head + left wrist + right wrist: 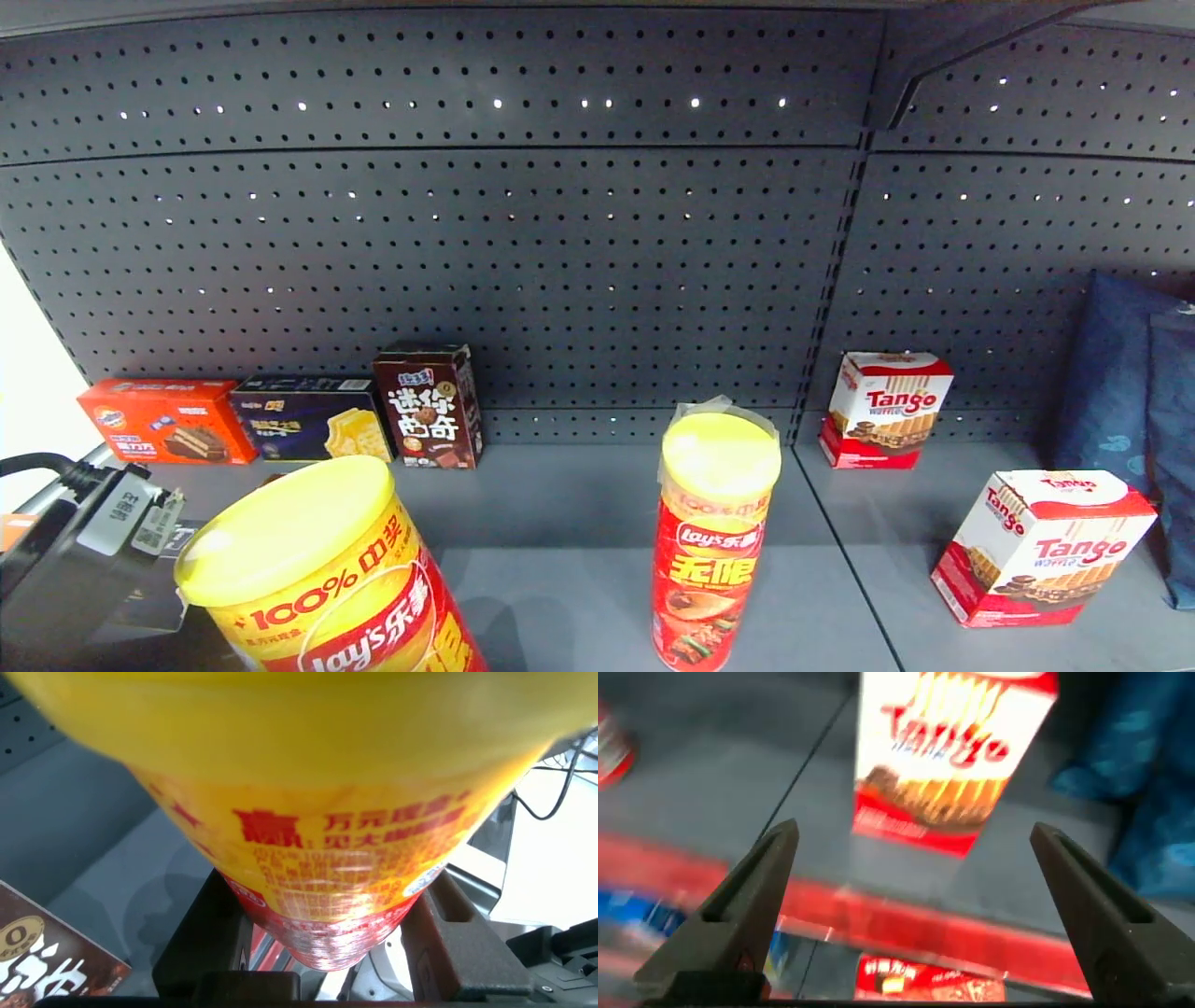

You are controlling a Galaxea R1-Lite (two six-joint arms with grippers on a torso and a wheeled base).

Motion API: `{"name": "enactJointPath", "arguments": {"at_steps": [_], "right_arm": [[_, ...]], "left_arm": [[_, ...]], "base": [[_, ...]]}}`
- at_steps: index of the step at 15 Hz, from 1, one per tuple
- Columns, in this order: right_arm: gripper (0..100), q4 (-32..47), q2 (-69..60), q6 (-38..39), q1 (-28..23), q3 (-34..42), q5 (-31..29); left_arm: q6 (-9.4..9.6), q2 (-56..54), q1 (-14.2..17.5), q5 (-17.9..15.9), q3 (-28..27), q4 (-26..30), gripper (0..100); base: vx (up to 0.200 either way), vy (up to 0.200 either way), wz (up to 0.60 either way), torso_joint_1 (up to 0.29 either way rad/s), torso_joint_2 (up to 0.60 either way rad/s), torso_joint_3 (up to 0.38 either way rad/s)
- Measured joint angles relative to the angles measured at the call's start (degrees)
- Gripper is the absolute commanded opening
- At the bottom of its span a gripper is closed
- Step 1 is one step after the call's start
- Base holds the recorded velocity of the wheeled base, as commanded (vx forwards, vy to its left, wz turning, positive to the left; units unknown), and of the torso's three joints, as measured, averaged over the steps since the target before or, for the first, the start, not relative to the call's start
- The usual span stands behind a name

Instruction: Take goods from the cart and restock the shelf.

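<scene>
Chip can (pixel 327 569) with a yellow lid was seen near the front left corner of the shelf (pixel 560 523), clamped around its lower body by the left gripper (pixel 322 952), whose fingers (pixel 448 943) were pressed against its sides. Its base was cut off from sight, so it could not be told whether it was resting on the shelf or was held just above it. This can was judged not yet delivered, since the grip had not been let go.

A second chip can (pixel 717 541) was found upright near the middle of the front edge, well apart from the held one, and was taken as already stocked. Two wafer boxes were also in place on the right section: one (pixel 885 409) against the back edge, the other (pixel 1046 546) nearer the front and turned at an angle. Along the back left, an orange box (pixel 166 420), a dark blue box (pixel 308 425) and a brown box (pixel 429 406) were lined up side by side. Blue bags (pixel 1130 392) were stacked at the right edge.

The right gripper (pixel 915 833) was held spread wide and empty, facing a wafer box (pixel 952 756) from the front edge. Much bare shelf was left between the groups, so the restocking was judged partly done, with the held can to be set down and released next.
</scene>
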Motion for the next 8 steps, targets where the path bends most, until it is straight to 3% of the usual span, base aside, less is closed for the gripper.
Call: {"name": "enactJointPath", "arguments": {"at_steps": [4,8], "right_arm": [[100,15.9,-15.8,-2.7,1.9,-0.8,6.7],[100,16.9,-22.5,-2.7,3.2,-1.4,7.7]], "left_arm": [[0.00,0.0,-0.3,0.0,-0.2,0.0,0],[0.00,-0.1,-0.3,0.0,-0.2,-0.1,0]], "base": [[0.000,0.000,0.00,0.000,0.00,0.000],[0.000,0.000,0.00,0.000,0.00,0.000]]}}
